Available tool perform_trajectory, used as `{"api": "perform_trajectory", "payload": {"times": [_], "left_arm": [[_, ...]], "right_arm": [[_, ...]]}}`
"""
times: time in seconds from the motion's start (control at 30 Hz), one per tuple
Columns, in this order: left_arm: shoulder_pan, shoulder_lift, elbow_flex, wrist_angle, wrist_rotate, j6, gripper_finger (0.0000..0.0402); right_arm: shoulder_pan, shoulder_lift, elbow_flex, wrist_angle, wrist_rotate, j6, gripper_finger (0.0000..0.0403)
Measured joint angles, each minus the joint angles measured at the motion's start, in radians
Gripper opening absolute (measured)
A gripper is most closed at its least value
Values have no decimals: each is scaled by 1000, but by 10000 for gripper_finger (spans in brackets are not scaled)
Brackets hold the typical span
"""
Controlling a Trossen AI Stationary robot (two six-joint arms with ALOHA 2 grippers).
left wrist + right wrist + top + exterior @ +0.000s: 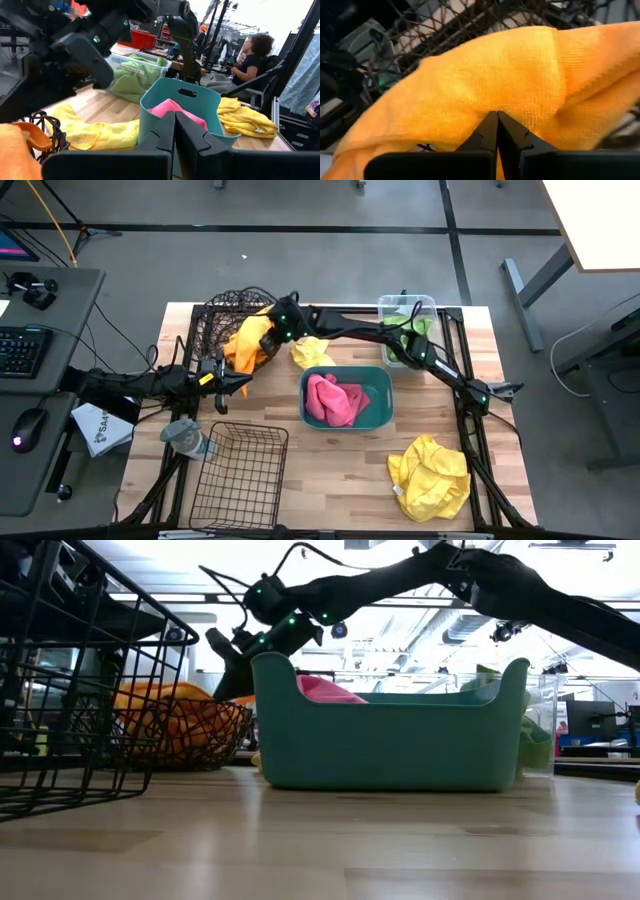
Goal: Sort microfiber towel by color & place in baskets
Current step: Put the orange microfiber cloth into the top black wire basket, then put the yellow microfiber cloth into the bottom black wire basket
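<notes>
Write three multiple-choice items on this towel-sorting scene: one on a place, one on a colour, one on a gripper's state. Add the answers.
1. Where does the pink towel lie?
A. in the teal tub
B. in the clear bin
C. on the bare table

2. What colour is the towel by the round wire basket that the right gripper is at?
A. green
B. orange
C. pink

3. How do the left gripper's fingers stand?
A. wide apart
B. gripping a yellow towel
C. shut on nothing

Answers:
1 A: the high view shows the pink cloth inside the tub's walls.
2 B: the right wrist view is filled with the orange towel.
3 C: the left wrist view shows the fingertips meeting with nothing between them.
</notes>
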Motion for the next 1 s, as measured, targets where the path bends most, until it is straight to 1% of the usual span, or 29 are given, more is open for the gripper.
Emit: {"api": "perform_trajectory", "payload": {"times": [0.1, 0.2, 0.3, 0.37, 0.47, 0.57, 0.63, 0.73, 0.87, 1.0], "left_arm": [[0, 0, 0, 0, 0, 0, 0], [0, 0, 0, 0, 0, 0, 0], [0, 0, 0, 0, 0, 0, 0], [0, 0, 0, 0, 0, 0, 0], [0, 0, 0, 0, 0, 0, 0], [0, 0, 0, 0, 0, 0, 0], [0, 0, 0, -1, 0, 0, 0], [0, 0, 0, 0, 0, 0, 0], [0, 0, 0, 0, 0, 0, 0], [0, 0, 0, -1, 1, 0, 0]], "right_arm": [[-10, -28, -1, -13, 0, -4, 0], [-20, -93, -1, -36, -9, -89, 0], [-22, -169, 2, -157, -48, -227, 0], [-15, -206, 2, -259, -49, -303, 0], [1, -261, -1, -397, -48, -363, 1], [14, -308, 2, -482, 16, -398, 11], [7, -312, 3, -526, 35, -346, 28], [-14, -290, -6, -595, 36, -255, 72], [-30, -274, -87, -526, 25, -83, 149], [-37, -241, -185, -448, -46, 28, 222]]}}
